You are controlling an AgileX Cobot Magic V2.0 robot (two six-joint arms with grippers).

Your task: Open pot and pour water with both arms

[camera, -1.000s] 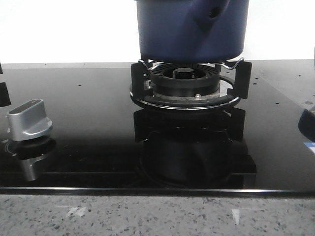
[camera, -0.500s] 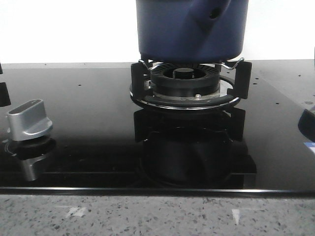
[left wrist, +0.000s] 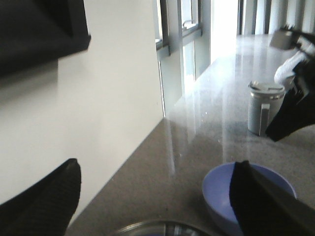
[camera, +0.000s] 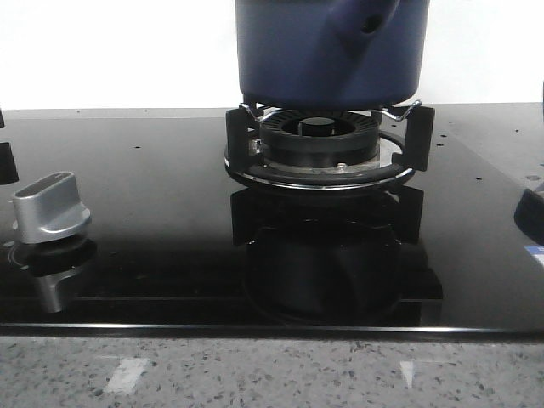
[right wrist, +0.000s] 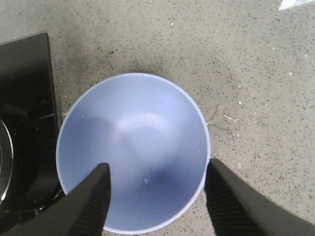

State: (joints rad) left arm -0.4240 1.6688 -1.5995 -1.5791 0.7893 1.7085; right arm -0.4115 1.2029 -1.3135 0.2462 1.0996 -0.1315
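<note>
The dark navy pot (camera: pixel 289 51) stands on the gas burner (camera: pixel 319 140), its handle lug (camera: pixel 365 21) facing the camera; its top is cut off by the frame. Neither gripper shows in the front view. My left gripper (left wrist: pixel 157 167) is open with nothing between its fingers, above a round metal rim (left wrist: pixel 162 228) at the picture's edge. What that rim belongs to I cannot tell. My right gripper (right wrist: pixel 158 167) is open over the empty light-blue bowl (right wrist: pixel 133 147), one finger over the bowl's inside and the other just outside its rim.
The black glass stove top (camera: pixel 153 170) carries a silver knob (camera: pixel 51 204) at the left. The light-blue bowl (left wrist: pixel 221 196) and a grey lidded cup (left wrist: pixel 263 105) stand on the speckled counter (left wrist: pixel 197 147) beside a white wall (left wrist: pixel 98 98). The stove's edge (right wrist: pixel 29 98) lies next to the bowl.
</note>
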